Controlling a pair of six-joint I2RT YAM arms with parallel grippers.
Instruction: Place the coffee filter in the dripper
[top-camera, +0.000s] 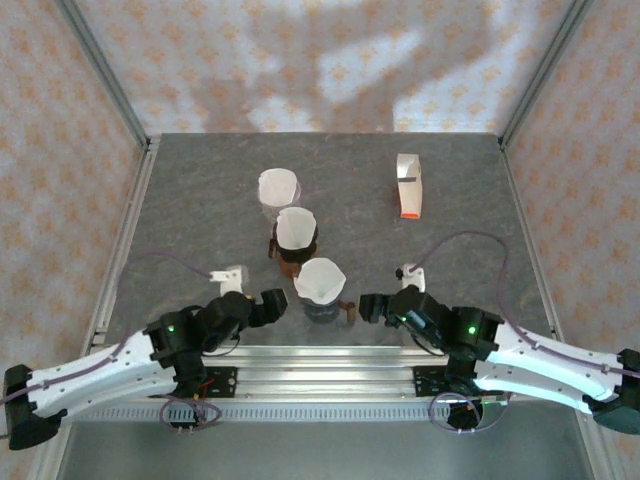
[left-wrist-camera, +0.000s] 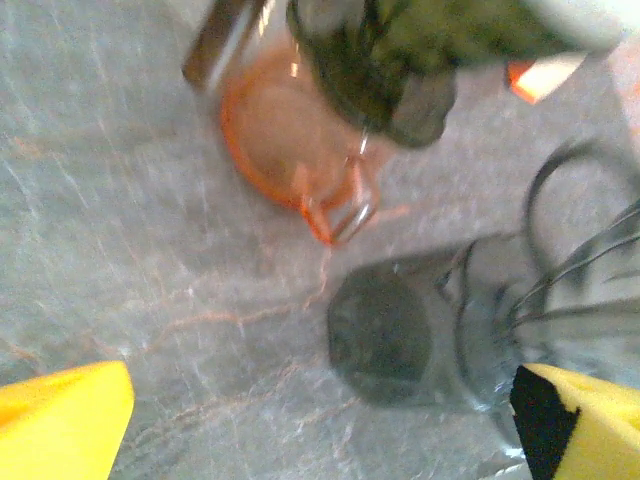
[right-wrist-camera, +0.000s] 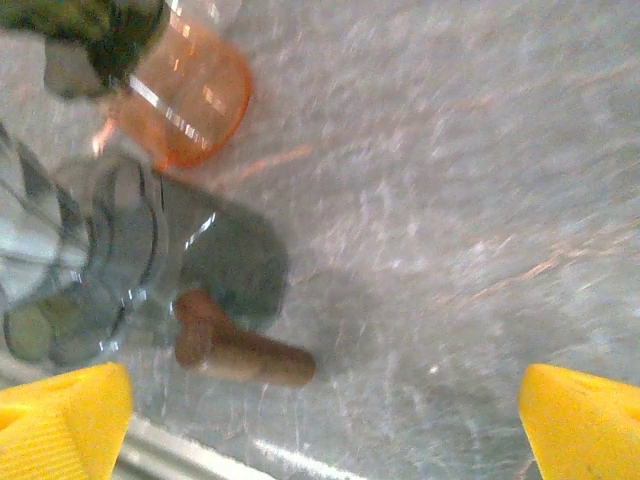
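Fingers (left-wrist-camera: 60, 415) of the left gripper (top-camera: 275, 304) stand wide apart with nothing between them, and the right gripper (top-camera: 368, 305) is spread just as wide and just as empty. Between the two, at lower centre of the top view, sits the grey dripper (top-camera: 322, 308). A white coffee filter (top-camera: 320, 278) is already seated in it, cone upright and mouth upward. It lies right of the left fingers and left of the right ones, about equally near both, and its brown handle (top-camera: 347, 311) points toward the right gripper. Counted: three drippers in a line running up-left, the amber dripper (top-camera: 287, 258) and the clear dripper (top-camera: 272, 210) behind, each holding one filter; two grippers; one white box (top-camera: 408, 185) at upper right.
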